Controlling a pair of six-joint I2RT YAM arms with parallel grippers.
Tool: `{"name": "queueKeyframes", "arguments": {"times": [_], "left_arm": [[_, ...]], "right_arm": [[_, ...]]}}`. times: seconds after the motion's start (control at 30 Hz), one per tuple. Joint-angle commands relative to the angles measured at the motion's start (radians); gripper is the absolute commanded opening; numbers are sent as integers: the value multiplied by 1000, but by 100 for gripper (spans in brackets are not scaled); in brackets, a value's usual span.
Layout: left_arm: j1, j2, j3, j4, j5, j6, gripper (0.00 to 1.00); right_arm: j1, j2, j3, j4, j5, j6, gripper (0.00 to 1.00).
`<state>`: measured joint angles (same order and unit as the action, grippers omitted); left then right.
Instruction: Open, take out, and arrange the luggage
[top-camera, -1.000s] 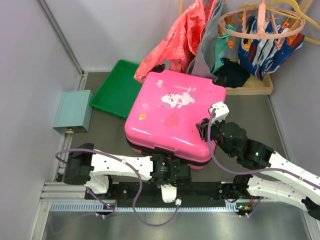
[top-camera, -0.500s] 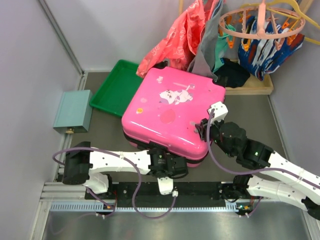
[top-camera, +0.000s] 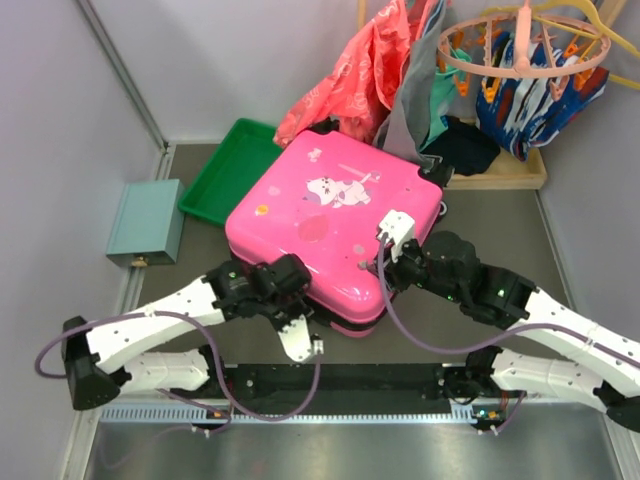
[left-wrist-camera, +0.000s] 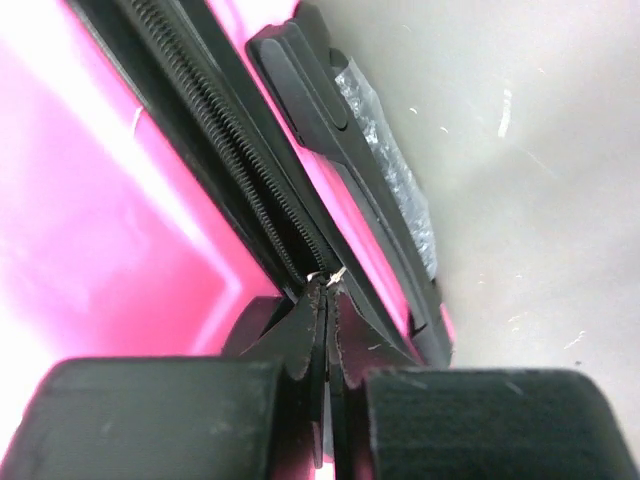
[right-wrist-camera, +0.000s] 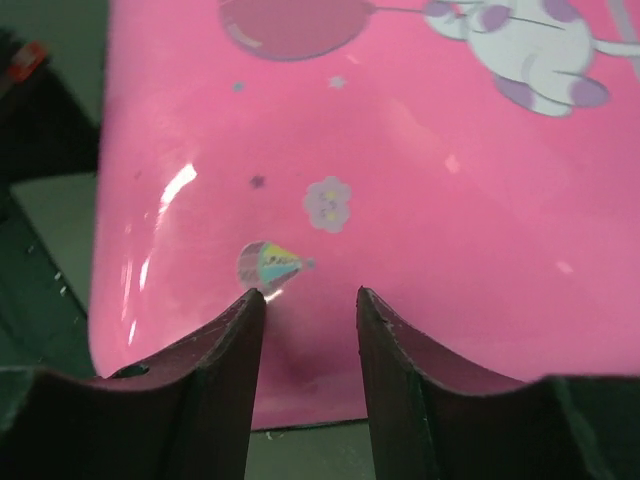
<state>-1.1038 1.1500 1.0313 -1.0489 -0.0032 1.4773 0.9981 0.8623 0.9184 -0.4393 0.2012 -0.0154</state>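
Note:
The luggage (top-camera: 330, 215), a hot-pink hard-shell case with white cartoon stickers, lies flat on the table. My left gripper (top-camera: 300, 297) is at its near edge. In the left wrist view this gripper (left-wrist-camera: 328, 285) is shut, with a small silver zipper pull pinched at its tips, at the end of the black zipper (left-wrist-camera: 230, 150) and beside the black handle (left-wrist-camera: 320, 100). My right gripper (top-camera: 378, 258) rests over the lid's near right part. In the right wrist view it (right-wrist-camera: 310, 295) stands open, tips on the pink lid (right-wrist-camera: 400, 150) by a small balloon sticker.
A green tray (top-camera: 225, 175) lies at the case's back left, and a pale-teal box (top-camera: 147, 220) sits by the left wall. Clothes (top-camera: 370, 70) hang behind the case. A pink clip hanger (top-camera: 520, 50) hangs above a wooden tray (top-camera: 500, 178) at the back right.
The left gripper has shut at the case's near edge and its arm has swung left. The case has slid left and turned. The right gripper followed left across the lid.

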Motion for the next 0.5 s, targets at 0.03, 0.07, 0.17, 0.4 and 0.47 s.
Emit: {"name": "queueKeyframes", "arguments": {"times": [0.03, 0.07, 0.17, 0.4, 0.47], "left_arm": [[163, -147, -46, 116, 64, 166, 0], [185, -151, -43, 119, 86, 155, 0], [209, -174, -45, 124, 123, 176, 0], [223, -207, -85, 96, 121, 200, 0], [223, -202, -77, 116, 143, 16, 0]], "right_arm": [[-7, 7, 65, -42, -420, -193, 44], [-3, 14, 60, -33, -454, -198, 44], [37, 14, 5, 10, -505, -238, 45], [303, 90, -7, 59, -291, -195, 47], [304, 103, -44, 123, -209, -163, 47]]}}
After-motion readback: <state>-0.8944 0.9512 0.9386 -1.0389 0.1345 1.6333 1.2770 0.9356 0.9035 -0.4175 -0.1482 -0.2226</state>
